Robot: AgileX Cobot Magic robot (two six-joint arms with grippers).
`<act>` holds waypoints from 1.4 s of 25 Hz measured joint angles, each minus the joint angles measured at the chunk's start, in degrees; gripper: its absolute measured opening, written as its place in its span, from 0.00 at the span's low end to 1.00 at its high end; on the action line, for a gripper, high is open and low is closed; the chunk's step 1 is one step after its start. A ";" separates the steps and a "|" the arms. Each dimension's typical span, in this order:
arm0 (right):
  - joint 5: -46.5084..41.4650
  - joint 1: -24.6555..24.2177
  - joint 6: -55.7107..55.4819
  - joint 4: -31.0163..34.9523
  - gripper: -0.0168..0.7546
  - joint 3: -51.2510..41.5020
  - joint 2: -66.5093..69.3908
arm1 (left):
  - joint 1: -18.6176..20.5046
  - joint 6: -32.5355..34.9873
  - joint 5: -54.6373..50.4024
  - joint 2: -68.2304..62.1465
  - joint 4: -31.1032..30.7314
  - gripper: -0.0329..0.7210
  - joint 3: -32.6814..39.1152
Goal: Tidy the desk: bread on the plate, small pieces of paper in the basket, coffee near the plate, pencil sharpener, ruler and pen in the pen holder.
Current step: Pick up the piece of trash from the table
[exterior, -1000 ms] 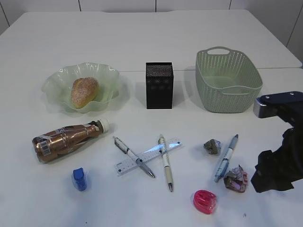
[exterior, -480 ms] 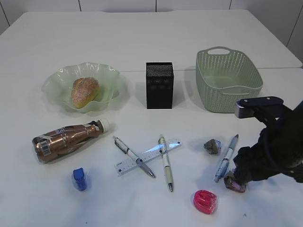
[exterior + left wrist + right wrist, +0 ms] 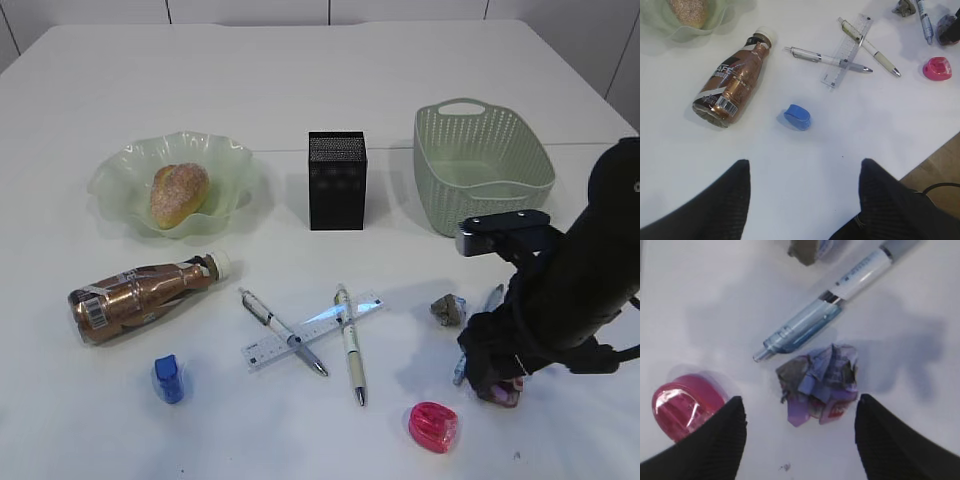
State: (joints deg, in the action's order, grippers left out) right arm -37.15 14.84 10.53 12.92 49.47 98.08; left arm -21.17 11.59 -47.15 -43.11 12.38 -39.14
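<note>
Right gripper point(image 3: 800, 435) hangs low over a crumpled paper ball point(image 3: 820, 382), fingers spread wide on either side, nothing held. The ball sits on the desk point(image 3: 320, 80) between the finger lines, slightly toward the right one.

Landmark, the ball: blue pen point(image 3: 805, 329) lies just beside it on the far side, tip nearly touching; pink pencil sharpener point(image 3: 686, 405) near its left; a second grey paper scrap point(image 3: 448, 309) farther off beyond the pen. Basket point(image 3: 483, 168) stands well beyond all of these.

Judgement: this is the pick of the ball. Come straight down, centre the ball first, close only once the tips reach the desk. Watch the left finger does not clip the sharpener or rake in the pen.

Left gripper point(image 3: 802, 200) is open and empty, parked well away near the blue pencil sharpener point(image 3: 797, 116).
</note>
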 joint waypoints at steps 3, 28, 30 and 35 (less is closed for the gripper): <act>0.14 0.52 -0.40 -1.71 0.68 0.34 1.12 | 0.00 0.00 0.00 0.00 0.03 0.67 0.00; 0.96 0.52 -1.88 -6.14 0.71 0.43 1.44 | 0.00 -0.10 0.00 0.00 0.57 0.67 0.00; 1.24 0.52 -1.88 -5.86 0.71 0.43 1.72 | 0.00 -0.10 0.00 0.00 0.57 0.67 0.00; 1.47 0.52 -1.88 -5.74 0.71 0.43 4.13 | 0.00 -0.10 0.00 0.00 0.57 0.67 0.00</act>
State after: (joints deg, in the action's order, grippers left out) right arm -35.68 15.36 8.65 7.19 49.89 102.21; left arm -21.17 11.49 -47.15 -43.11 12.96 -39.14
